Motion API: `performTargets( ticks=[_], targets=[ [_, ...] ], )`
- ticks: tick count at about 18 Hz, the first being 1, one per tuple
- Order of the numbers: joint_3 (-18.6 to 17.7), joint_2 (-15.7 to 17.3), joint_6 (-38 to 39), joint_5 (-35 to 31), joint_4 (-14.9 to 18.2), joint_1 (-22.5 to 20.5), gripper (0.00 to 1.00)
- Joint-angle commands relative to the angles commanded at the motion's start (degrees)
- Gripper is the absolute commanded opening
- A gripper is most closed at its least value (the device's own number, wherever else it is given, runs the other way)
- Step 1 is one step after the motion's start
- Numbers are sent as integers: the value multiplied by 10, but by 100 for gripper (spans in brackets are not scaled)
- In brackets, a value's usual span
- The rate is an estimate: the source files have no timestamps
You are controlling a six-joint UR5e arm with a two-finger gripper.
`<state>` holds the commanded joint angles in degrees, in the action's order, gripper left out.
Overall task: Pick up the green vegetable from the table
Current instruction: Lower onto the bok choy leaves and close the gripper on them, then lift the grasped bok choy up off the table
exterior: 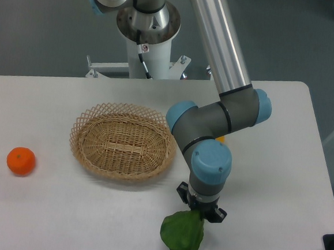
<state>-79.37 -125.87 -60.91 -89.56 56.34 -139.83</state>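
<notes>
On the large white tabletop (pixel 279 168) the grey and blue robot arm (pixel 213 123) points straight down; its tool (pixel 199 211) sits at the far end of the dark green leafy vegetable (pixel 182 236), which extends from it toward the near edge, slightly left; the fingers seem closed on that end, though the wrist hides the stem; the leaf looks broad, crinkled and soft.

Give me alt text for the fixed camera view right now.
A robot arm's gripper sits at the top end of a green vegetable near the front edge of a white table. A wicker basket and an orange lie to the left.
</notes>
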Motion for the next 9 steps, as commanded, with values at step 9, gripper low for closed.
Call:
performTargets(
  ticks=[9],
  targets=[
    [16, 48, -39, 5, 58, -71, 4]
  ],
)
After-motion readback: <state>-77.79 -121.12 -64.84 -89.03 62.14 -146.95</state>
